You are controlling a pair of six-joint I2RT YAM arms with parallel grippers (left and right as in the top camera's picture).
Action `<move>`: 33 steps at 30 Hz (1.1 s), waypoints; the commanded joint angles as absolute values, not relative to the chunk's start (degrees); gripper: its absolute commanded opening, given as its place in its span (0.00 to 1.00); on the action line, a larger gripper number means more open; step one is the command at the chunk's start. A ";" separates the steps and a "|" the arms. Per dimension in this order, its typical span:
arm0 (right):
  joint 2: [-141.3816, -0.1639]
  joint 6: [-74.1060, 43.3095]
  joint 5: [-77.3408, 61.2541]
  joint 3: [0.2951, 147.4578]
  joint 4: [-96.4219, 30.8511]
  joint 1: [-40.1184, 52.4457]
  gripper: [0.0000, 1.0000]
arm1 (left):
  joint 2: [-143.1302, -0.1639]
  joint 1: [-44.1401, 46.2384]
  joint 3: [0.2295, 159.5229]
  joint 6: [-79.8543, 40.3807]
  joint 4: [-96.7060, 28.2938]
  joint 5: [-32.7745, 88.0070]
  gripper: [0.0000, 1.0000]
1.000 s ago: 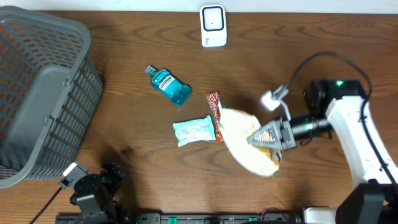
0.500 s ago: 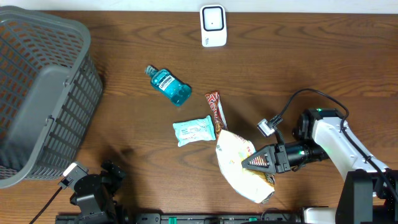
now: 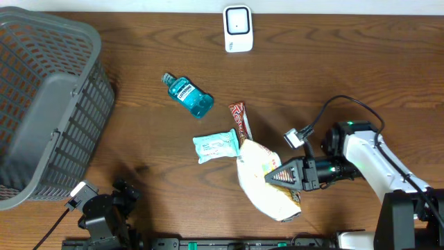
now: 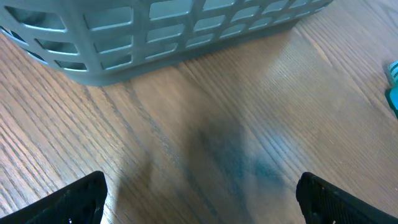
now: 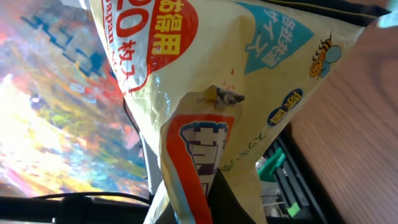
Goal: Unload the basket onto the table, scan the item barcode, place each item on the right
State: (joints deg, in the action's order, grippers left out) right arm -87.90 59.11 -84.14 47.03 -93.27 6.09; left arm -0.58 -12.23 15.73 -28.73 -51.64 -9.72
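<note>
**Item in hand:** snack bag (image 3: 262, 186), pale yellow with red and blue print. It sits near the front edge, right of centre, just beside the wipes packet (image 3: 216, 146) and the near end of the chocolate bar (image 3: 240, 119).

**Right gripper** (image 3: 280, 176): jaws closed tight on the bag's right edge. The wrist view is filled with its printed face (image 5: 217, 81). It appears lifted off the table, though the overhead view does not settle this.

**Left gripper** (image 4: 199, 202): jaws spread wide, nothing between them, hanging over bare wood in front of the basket (image 4: 174, 31).

**Scanner** (image 3: 237, 28): white unit at the far edge, centre, well apart from the bag.

**Also present:** mouthwash bottle (image 3: 189, 96), left of centre.

**Step:** item picked up, not yet presented.

**Next move:** carry the bag far across the table to the scanner and turn it so the barcode faces the window. No barcode shows in either view, so some reorienting is likely needed.
</note>
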 commanded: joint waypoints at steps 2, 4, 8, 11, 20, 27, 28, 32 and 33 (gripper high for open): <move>-87.66 57.95 -89.43 46.92 -90.56 9.47 0.01 | -0.30 -12.43 15.27 -28.40 -53.45 -9.85 0.98; -87.77 54.85 -89.43 46.92 -87.57 10.46 0.01 | -0.30 -12.43 15.27 -28.40 -53.45 -9.85 0.98; -87.77 50.15 -89.43 46.92 -82.56 11.53 0.01 | -0.30 -12.43 15.27 -28.38 -53.45 -9.85 0.98; -87.77 50.15 -89.45 46.92 -80.88 11.57 0.01 | -0.30 -12.43 15.27 -28.40 -53.45 -9.85 0.98; -87.77 50.17 -89.41 46.92 -80.09 11.60 0.01 | -0.30 -12.43 15.27 -28.40 -53.45 -9.85 0.98; -87.77 50.17 -89.38 46.92 -77.73 11.60 0.01 | -0.30 -12.43 15.27 -28.40 -53.45 -9.85 0.98; -87.77 50.17 -89.41 46.92 -76.90 11.57 0.01 | -0.30 -12.43 15.27 -28.40 -53.45 -9.85 0.98; -87.77 50.15 -89.41 46.92 -73.80 11.57 0.01 | -0.30 -12.43 15.27 -28.40 -53.45 -9.85 0.98; -87.77 50.15 -89.41 46.92 -73.30 11.57 0.01 | -0.30 -12.43 15.27 -28.40 -53.45 -9.85 0.98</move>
State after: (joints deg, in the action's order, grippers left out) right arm -87.90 50.22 -86.21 46.98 -74.13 11.22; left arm -0.58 -12.23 15.73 -28.73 -51.64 -9.72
